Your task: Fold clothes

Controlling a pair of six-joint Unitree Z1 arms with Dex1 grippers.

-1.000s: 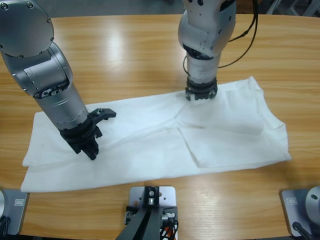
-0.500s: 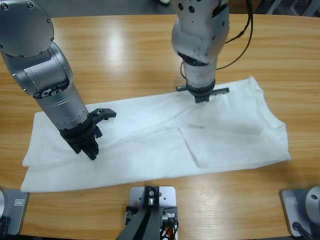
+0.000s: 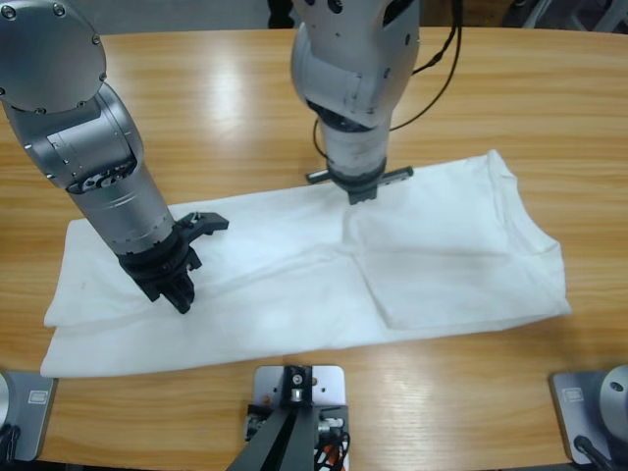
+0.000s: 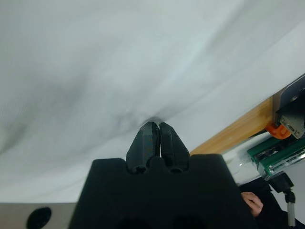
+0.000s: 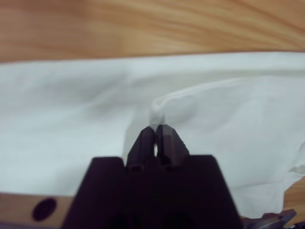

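Note:
The clothes (image 3: 294, 285) are one white garment spread in a long band across the table's near half, its right part folded over in a flat panel. My left gripper (image 3: 182, 299) is down on its left part. In the left wrist view its jaws (image 4: 156, 126) are shut with the tips pinching a pucker of the white fabric (image 4: 143, 57). My right gripper (image 3: 360, 194) reaches down from the top middle to the garment's far edge. In the right wrist view it (image 5: 156, 129) is shut on a small raised fold of the cloth (image 5: 71, 119).
The wooden table (image 3: 216, 108) lies bare beyond the garment's far edge. A black cable (image 3: 442, 78) hangs off the right arm. In the left wrist view the table's edge (image 4: 228, 136) shows, with a person's hand (image 4: 250, 202) below it.
The right arm has swung left along the garment's far edge with its pinch of cloth, and the folded right panel now lies flatter. The left arm has not moved.

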